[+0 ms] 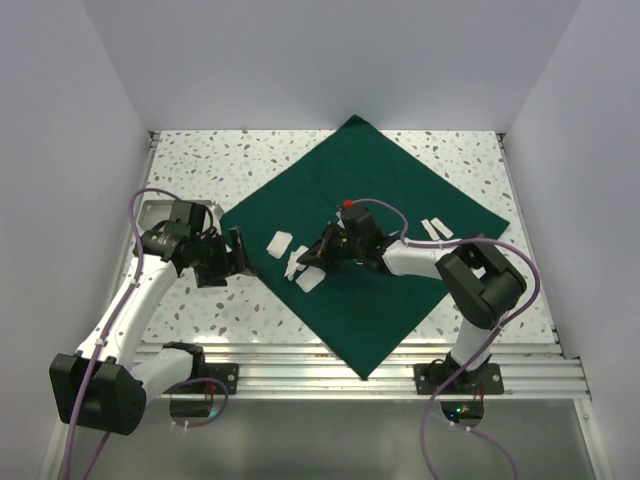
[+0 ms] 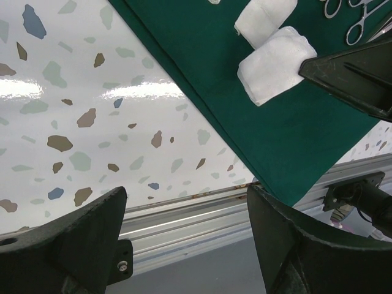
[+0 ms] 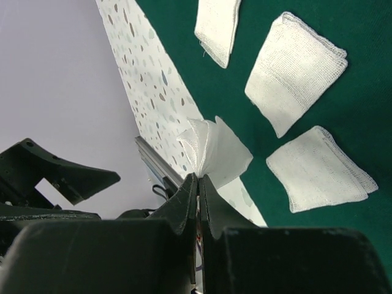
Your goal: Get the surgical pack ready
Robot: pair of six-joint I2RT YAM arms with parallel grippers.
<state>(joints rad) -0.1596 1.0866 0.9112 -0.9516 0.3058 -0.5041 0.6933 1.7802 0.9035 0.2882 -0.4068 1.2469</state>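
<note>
1. Where it lies spread flat and unfolded, the dark green drape sits corner-on to the arms on the speckled table. Its near corner overlaps the metal rail at the table's front edge.
2. Loose gauze squares, three of them (white, folded): flat on the left part of the drape, close together but not touching one another.
3. A fourth gauze piece is pinched by one edge and fans out past the fingertips, held up off the cloth near the drape's left border.
4. Right gripper: jaws pressed together on the gauze piece. In the top view it hangs over the left half of the drape, among the loose squares.
5. Left gripper: jaws spread wide with nothing between them. It hangs over bare table just beside the drape's left edge, pointing toward the right gripper.
6. Silver instruments: only the ring handles show (left wrist view). They lie on the drape beyond the gauze; their number cannot be told.
7. Two narrow white strips: on the drape near its right corner, well apart from the gauze. What they are cannot be told.
</note>
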